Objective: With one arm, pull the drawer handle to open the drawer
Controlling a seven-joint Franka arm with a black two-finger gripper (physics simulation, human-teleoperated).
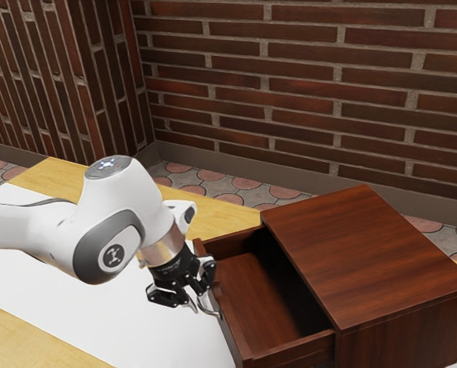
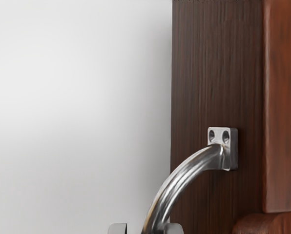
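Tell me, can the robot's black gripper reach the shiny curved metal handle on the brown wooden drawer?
Probably yes: the black gripper sits right at the curved metal handle of the open brown wooden drawer, nothing between them.

an indoor room corner, more homely than lab-like: two red brick walls (image 1: 305,77) meet above a grey skirting board (image 1: 290,170) and a floor (image 1: 213,182) of rounded terracotta tiles. a pale wooden surface (image 1: 52,178) carries a dark wooden drawer cabinet (image 1: 366,253).
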